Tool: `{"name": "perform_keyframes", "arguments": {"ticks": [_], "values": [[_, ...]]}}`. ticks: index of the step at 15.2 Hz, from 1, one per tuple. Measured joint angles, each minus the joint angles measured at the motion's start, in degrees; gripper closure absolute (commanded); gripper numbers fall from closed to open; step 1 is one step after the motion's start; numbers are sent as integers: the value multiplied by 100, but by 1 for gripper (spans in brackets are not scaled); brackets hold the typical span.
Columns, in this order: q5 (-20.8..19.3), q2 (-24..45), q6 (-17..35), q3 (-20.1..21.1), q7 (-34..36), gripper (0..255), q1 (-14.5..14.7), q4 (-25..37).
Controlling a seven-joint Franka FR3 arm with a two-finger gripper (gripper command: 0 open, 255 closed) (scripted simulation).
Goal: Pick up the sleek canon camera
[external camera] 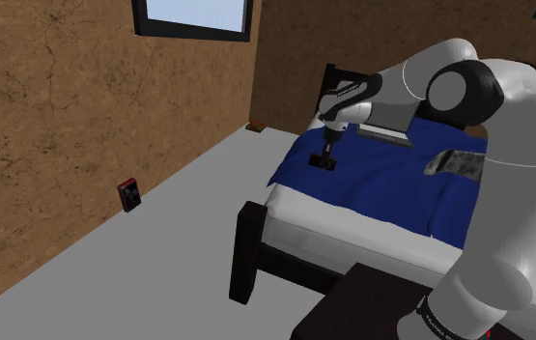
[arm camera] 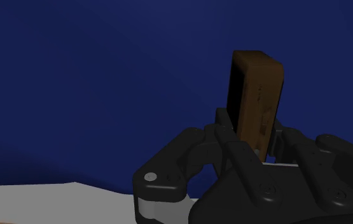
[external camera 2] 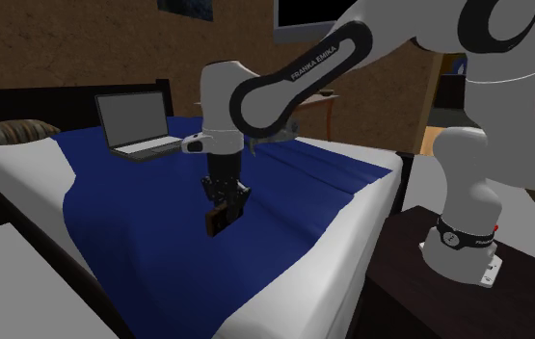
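- You have the claw [external camera 2: 219,213] pinching the camera [external camera 2: 216,224]. In the wrist view its two black fingers [arm camera: 227,127] clasp the body from either side.
- Identify the camera [arm camera: 257,89] as a brown, slab-shaped body with one black face. It stands on end in the claw [arm camera: 251,130], projecting past the fingertips.
- Locate the camera [external camera: 325,164] over the middle of the bed [external camera 2: 352,241], above the blue blanket [external camera 2: 140,212] that covers the bed's top.
- Contact with the blanket cannot be determined: the camera's lower edge is at or just above the cloth.
- The claw [external camera: 327,155] points straight down at the bed, with the white arm [external camera 2: 294,72] arching over it from the dark stand [external camera 2: 419,299] just beside the bed.
- Note the open laptop [external camera 2: 135,125] toward the bed's head end, screen raised, well apart from the camera.
- A patterned pillow [external camera 2: 10,132] lies at the bed's head corner, beyond the laptop.
- A small red-and-black object [external camera: 128,195] sits on the floor against the brown wall, well apart from the bed.
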Motion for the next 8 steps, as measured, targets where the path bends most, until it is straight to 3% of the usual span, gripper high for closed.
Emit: {"name": "perform_keyframes", "arguments": {"ticks": [8], "values": [[-136,-256,-497,-51,103,255,33,261]]}}
